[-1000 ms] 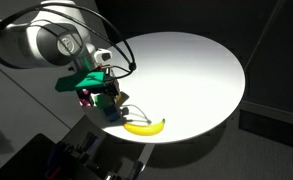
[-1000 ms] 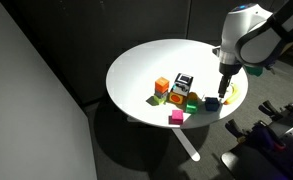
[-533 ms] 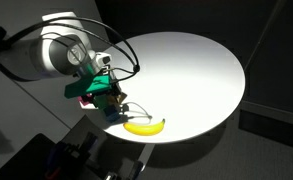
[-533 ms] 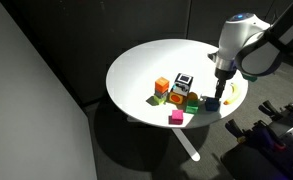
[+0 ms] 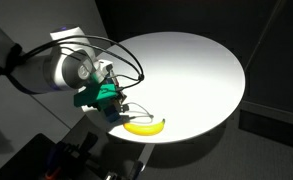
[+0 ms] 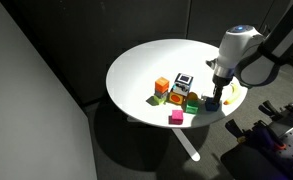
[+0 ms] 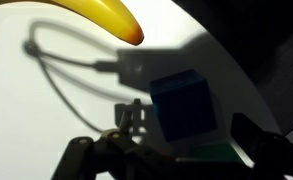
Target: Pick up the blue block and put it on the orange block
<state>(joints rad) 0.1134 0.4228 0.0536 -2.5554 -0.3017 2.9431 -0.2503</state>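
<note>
Hand (image 6: 215, 100) low over the worktop (image 6: 151, 55) near its rim, jaws spread. Wrist view: dark fingers (image 7: 258, 143) stand either side of the blue block (image 7: 186, 105); cannot tell whether they touch it, and no grip is evident. Blue block rests on the white worktop, in the hand's shadow. Banana (image 5: 144, 126) lies near the block, apart from it. In an exterior view the orange block (image 6: 162, 85) stands in a cluster well apart from the hand, just beside a dark labelled block (image 6: 182, 82). Green block sits in front of those. Magenta block (image 6: 175, 117) lies closest to the rim.
</note>
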